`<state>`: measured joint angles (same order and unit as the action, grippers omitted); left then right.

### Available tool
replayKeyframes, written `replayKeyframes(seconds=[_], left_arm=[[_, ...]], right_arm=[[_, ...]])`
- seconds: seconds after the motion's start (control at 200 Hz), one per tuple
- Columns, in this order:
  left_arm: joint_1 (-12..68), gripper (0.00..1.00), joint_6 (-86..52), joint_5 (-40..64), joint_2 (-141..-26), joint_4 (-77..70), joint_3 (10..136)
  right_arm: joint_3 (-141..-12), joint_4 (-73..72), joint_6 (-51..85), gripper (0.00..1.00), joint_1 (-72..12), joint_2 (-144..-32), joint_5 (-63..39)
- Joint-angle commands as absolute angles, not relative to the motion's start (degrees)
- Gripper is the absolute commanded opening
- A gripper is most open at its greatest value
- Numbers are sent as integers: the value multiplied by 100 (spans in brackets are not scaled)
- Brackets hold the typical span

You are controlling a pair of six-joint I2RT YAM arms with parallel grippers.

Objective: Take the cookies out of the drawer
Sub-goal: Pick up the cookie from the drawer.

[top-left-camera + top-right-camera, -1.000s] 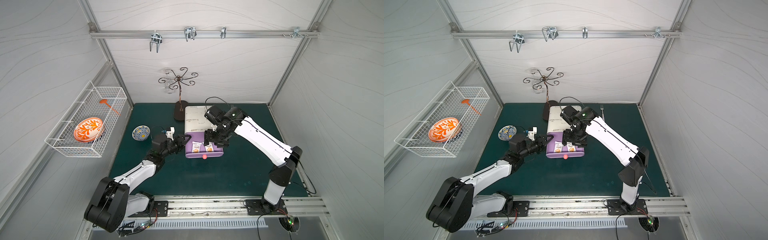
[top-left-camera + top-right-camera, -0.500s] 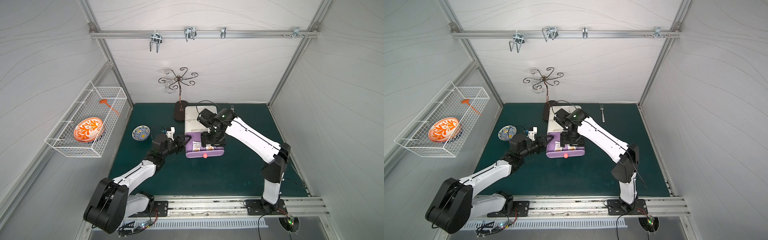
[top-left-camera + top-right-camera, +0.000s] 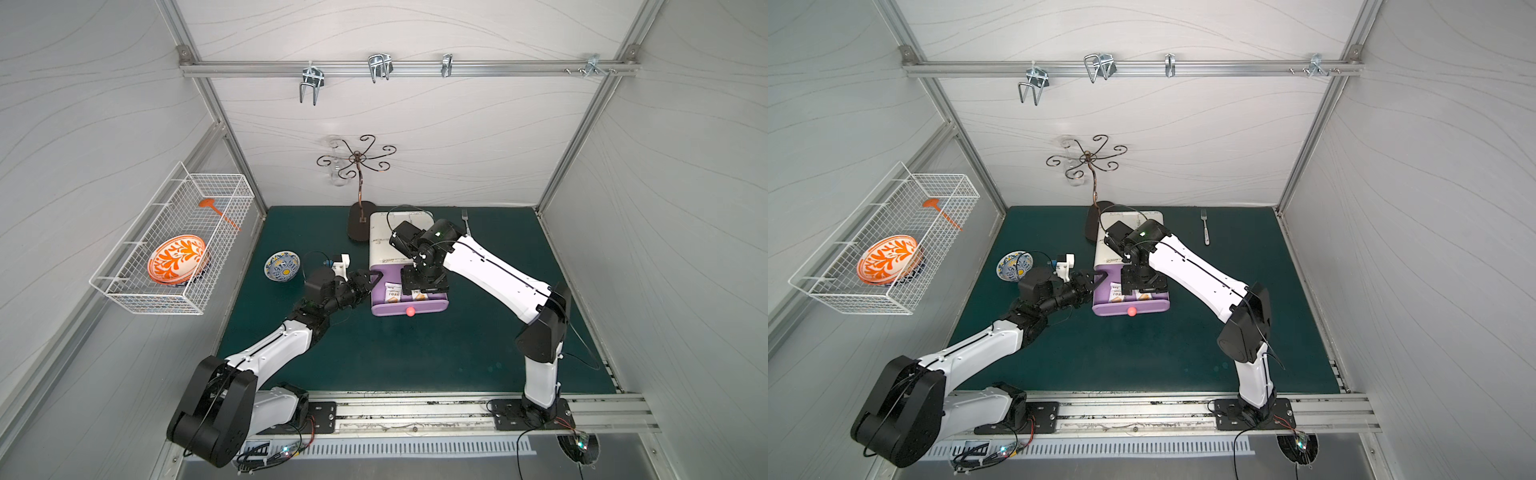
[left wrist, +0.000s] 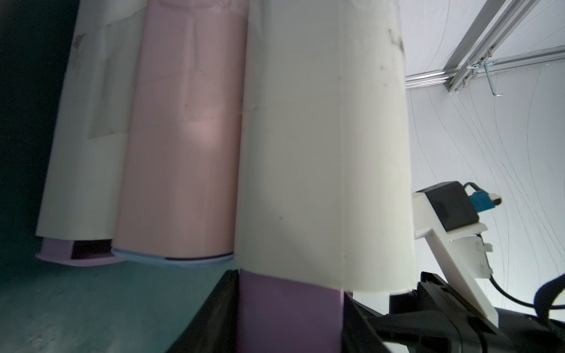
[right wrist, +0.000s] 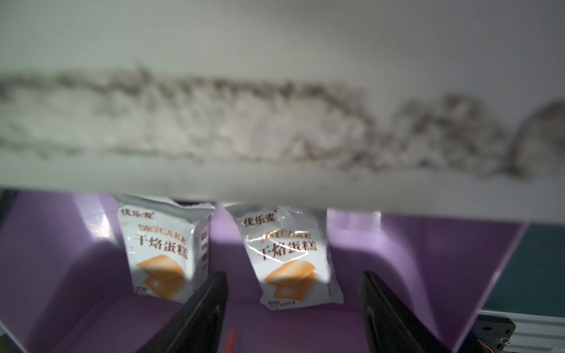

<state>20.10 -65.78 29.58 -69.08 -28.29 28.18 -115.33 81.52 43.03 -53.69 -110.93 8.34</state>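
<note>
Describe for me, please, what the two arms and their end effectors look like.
The left arm and right arm both have glossy white link shells with bulky black joint housings. Thin black cables loop alongside them. The left end effector and right end effector have black tapered fingers. A white camera bracket sits at the left wrist.

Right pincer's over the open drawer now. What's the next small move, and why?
Probably lower the right pincer straight down, then close on the cookie packet framed between its open jaws. That packet lies in the purple drawer, apparently not yet touched.
</note>
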Motion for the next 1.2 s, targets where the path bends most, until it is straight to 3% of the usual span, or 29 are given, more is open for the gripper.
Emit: replayKeyframes(seconds=[0.0,0.475,0.865,1.195], left_arm=[[2044,46,-6560,2934,-6828,-3010,3065],[2057,45,-6612,2890,-6888,-3119,3066],[2054,45,-6602,2826,-6929,-3089,3085],[2057,45,-6587,2777,-7012,-3092,3083]], right_arm=[[-11566,8288,4268,70,-5432,-11240,1096],[-11491,8194,4312,61,-5545,-11456,1772],[-11530,7864,4249,35,-5564,-11060,1930],[-11825,7964,4194,35,-5555,-10855,1758]])
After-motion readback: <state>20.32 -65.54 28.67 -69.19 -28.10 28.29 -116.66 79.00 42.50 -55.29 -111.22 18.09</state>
